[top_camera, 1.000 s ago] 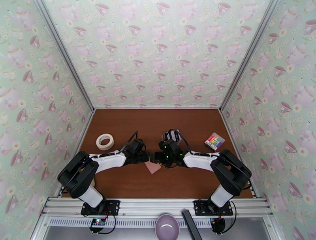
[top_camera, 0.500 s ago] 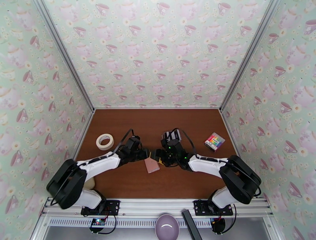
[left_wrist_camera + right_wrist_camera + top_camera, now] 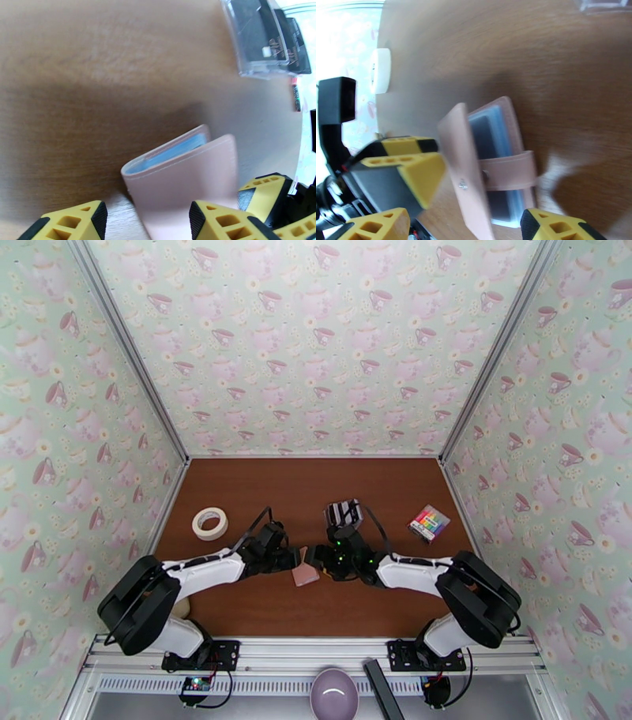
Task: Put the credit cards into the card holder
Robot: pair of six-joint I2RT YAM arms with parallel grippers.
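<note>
**A:** Left tool (image 3: 146,213), what's it doing?

**B:** Spread wide, straddling the pink card holder (image 3: 181,181) in the middle of the counter (image 3: 261,485). Right tool (image 3: 464,219) faces it from 3 o'clock, also released, gripping nothing.

**A:** And the card holder?

**B:** Half open, cover raised, snap tab across the blue pockets. The credit cards (image 3: 256,37) stand in a clear rack (image 3: 344,514) at 1 o'clock of it.

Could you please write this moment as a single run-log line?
left gripper open astride card holder | right gripper open astride it | card holder partly open | credit cards in clear rack
</note>
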